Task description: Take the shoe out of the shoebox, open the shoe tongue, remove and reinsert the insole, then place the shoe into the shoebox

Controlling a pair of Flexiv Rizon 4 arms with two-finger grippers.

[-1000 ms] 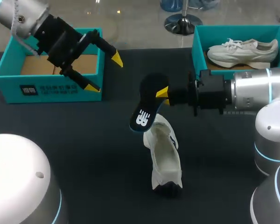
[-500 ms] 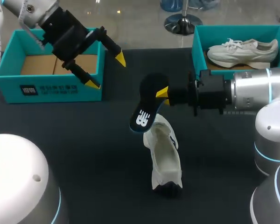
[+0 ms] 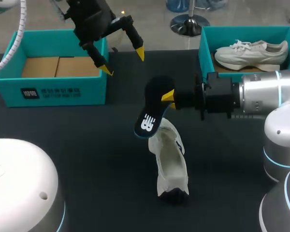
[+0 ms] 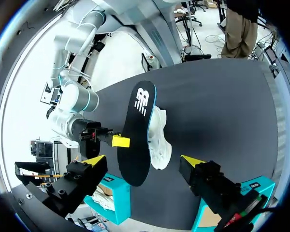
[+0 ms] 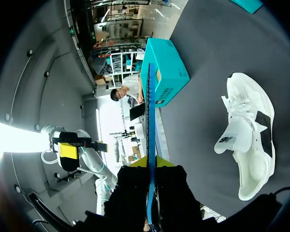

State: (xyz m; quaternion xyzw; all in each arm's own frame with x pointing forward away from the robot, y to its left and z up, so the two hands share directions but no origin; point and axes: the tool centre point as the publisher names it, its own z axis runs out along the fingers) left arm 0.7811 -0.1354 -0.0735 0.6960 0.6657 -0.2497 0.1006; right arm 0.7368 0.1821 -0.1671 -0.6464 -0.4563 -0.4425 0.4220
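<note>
The shoe (image 3: 170, 162) lies mid-counter with its tongue open and the insole (image 3: 152, 108) clamped in my right end effector (image 3: 168, 95) just above it, so I judge that reinsertion and the return to the far-left shoebox (image 3: 48, 92) are left, while my left end effector (image 3: 124, 63) hangs spread apart.

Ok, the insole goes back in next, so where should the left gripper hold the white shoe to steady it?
Probably the rim of the shoe, from above: its opening faces up, so the wall is a thin edge the open left gripper can pinch.
</note>
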